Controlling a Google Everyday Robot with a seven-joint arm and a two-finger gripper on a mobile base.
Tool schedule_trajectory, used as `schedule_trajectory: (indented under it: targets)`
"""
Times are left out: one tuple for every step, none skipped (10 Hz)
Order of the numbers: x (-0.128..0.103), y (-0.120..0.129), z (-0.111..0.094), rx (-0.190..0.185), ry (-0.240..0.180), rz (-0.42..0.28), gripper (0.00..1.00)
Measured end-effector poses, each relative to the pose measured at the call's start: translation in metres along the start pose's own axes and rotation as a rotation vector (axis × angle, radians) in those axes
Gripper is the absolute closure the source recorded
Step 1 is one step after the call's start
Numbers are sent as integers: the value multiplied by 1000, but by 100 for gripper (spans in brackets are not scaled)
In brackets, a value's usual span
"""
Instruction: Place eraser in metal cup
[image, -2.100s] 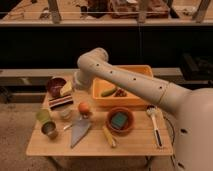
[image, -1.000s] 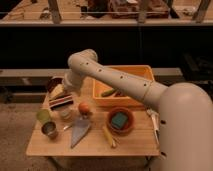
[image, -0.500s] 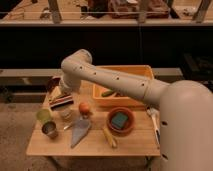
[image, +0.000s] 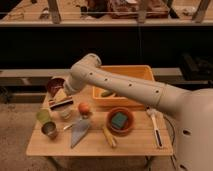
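The eraser (image: 60, 104), a small block with dark, red and white stripes, lies at the table's left, in front of the dark red bowl (image: 54, 85). My gripper (image: 63, 96) hangs from the white arm's bent wrist (image: 82, 72) and is still well above the eraser. The metal cup (image: 49, 130), small and silver-grey, stands at the front left corner, below and left of the eraser. A pale green cup (image: 43, 116) stands just behind the metal cup.
A yellow bin (image: 126, 86) holds food items at the back. A terracotta bowl (image: 120, 121) holds a teal sponge. An orange fruit (image: 85, 108), a grey trowel (image: 79, 132), a yellow item (image: 109, 136) and a utensil (image: 155, 129) lie on the wooden table (image: 135, 146).
The arm has swung to the left and the gripper has moved a little sideways, still high above the table. The things on the table have not moved.
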Motion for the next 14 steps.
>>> schedule_trajectory:
  targets:
    - [0,0,0,0,1,0,20]
    - [0,0,-1,0,0,1,20]
    - [0,1,0,-1,-3,1,20]
    - [0,1,-2,-7,-8,-7,20]
    - [7,-3,-1,-12,-21,-68,20]
    - [11,-4,2,-16,-36,-131,20]
    - [18,-6,6,-21,-62,-230,20]
    - [24,-8,12,-20,-86,-306,20]
    - [26,-9,18,-19,-105,-333,20]
    - [26,-9,25,-17,-117,-349,20]
    - [22,-12,41,-15,-142,-371,20]
    - [15,-11,59,-23,-161,-388,20]
    - [12,-10,66,-27,-167,-397,20]
    - [9,-7,74,-46,-177,-414,20]
